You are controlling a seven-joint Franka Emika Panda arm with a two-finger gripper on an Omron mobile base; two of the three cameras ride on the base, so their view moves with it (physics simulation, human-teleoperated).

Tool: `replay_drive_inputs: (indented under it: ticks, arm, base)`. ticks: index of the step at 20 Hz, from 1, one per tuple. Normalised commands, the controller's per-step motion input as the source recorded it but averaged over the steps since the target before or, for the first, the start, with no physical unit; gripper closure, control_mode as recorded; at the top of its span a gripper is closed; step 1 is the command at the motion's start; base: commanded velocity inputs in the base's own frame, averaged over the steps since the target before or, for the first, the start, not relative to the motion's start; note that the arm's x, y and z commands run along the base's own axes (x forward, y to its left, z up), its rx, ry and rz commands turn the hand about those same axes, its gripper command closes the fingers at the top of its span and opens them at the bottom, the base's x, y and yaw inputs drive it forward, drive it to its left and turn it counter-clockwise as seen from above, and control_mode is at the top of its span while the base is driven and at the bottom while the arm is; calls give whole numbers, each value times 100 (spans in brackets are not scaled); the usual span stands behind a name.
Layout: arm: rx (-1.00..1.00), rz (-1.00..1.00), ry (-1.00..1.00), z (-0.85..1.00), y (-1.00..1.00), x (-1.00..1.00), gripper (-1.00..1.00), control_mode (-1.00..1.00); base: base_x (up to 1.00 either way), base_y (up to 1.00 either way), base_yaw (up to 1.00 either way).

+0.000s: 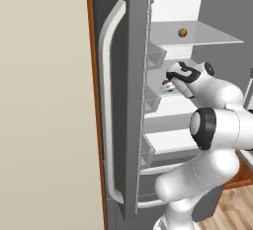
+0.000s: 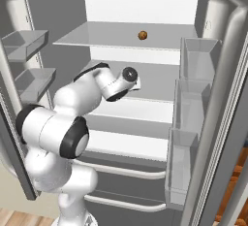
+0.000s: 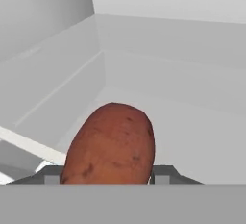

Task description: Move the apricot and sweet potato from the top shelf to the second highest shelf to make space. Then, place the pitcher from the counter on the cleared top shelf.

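While the apricot (image 2: 142, 35) sits alone on the top shelf (image 2: 97, 38), the sweet potato (image 3: 111, 143) is off that shelf and clamped between the jaws, with the small dark finger tips (image 3: 162, 177) showing at either side of its lower end in the hand view. The gripper (image 1: 167, 84) has reached into the fridge at the level of the second shelf (image 2: 155, 82), one level below the apricot and a little to the left of it as the right base view has it. In the left base view a dab of red-brown shows at the jaws' front. From the hand view the potato seems to hang above the pale grey panel of the second shelf; whether it touches the panel I cannot tell.

By my reckoning the task is in its first third. The potato has been taken down from the top shelf but not yet let go, so the step in hand is setting it on the second shelf and opening the jaws. After that the apricot must make the same short trip from the top shelf down one level. Only then is the top shelf cleared, and the pitcher has yet to be fetched from the bench and stood there.
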Motion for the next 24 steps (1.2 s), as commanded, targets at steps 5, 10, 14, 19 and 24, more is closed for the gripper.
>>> replay_drive_inputs:
  ticks: [5, 10, 14, 19, 24]
  arm:
    - [0, 0, 0, -19, 2, 56, 100, -100]
    - [0, 0, 0, -16, 10, 63, -100, -100]
    - [0, 0, 0, -4, 2, 61, -100, -100]
    - [0, 0, -5, 0, -7, 33, -100, -100]
    - [0, 0, -5, 0, -11, 2, -100, -100]
  base:
    - [0, 0, 0]
    - [0, 0, 0]
    - [0, 0, 0]
    - [0, 0, 0]
    - [0, 0, 0]
